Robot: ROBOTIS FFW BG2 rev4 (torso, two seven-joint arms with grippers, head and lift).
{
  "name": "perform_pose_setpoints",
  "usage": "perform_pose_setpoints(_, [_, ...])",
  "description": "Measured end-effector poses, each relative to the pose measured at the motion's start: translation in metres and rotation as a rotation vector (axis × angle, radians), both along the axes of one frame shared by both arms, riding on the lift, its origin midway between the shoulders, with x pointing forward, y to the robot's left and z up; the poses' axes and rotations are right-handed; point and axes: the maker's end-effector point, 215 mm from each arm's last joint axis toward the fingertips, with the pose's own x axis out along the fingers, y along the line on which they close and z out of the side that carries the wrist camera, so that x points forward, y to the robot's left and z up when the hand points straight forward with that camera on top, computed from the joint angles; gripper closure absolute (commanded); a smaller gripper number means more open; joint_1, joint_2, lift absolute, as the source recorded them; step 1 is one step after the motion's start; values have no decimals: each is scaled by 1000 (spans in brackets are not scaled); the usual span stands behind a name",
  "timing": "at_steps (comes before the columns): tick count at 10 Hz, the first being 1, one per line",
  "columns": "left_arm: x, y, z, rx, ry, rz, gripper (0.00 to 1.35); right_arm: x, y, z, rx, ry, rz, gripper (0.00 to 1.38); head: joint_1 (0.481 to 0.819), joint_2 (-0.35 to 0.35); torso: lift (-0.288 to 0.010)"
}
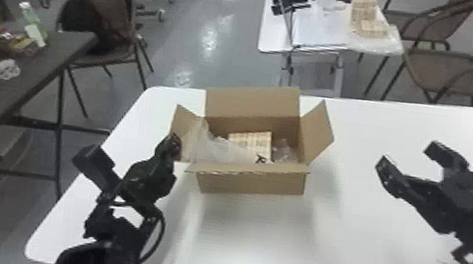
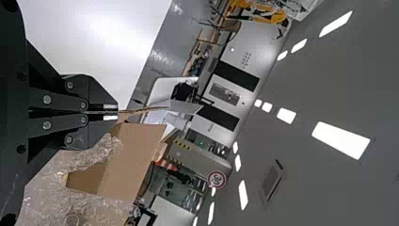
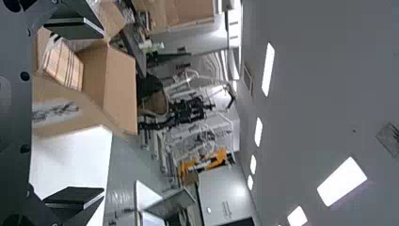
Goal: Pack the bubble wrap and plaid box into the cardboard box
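- In the carton (image 1: 252, 185) (flaps spread), the plaid box (image 1: 253, 139) sits amid wrap (image 1: 216, 149).
- At the carton's left, your left claw (image 1: 173, 142) pinches a flap (image 1: 183, 123).
- Well right, your right claw (image 1: 408, 154) gapes above the table (image 1: 363, 255).
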Motion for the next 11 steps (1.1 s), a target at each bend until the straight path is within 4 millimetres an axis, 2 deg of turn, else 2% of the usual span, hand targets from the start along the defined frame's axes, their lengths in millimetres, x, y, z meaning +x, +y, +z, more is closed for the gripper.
perform_pose_setpoints(2, [-14,36,1,30,-13,96,1211,-19,-53,-26,-50,9,-120,119,695,254,-159])
perform_pose_setpoints(4, [-35,90,10,103,-29,259,1211,-30,-83,-42,-61,36,-173,119,695,284,-159])
perform_pose_setpoints(6, [-61,141,19,145,-44,454,1211,-33,-94,-37,-72,25,-189,119,695,341,-159])
perform_pose_setpoints(7, [-72,158,20,151,-49,535,1211,-34,-96,-34,-76,19,-193,119,695,350,-159])
perform_pose_setpoints(9, [-88,177,15,139,-49,670,1211,-36,-100,-35,-72,28,-197,119,695,350,-159])
perform_pose_setpoints(11, [-96,184,6,137,-41,767,1211,-36,-100,-36,-67,33,-196,119,695,350,-159])
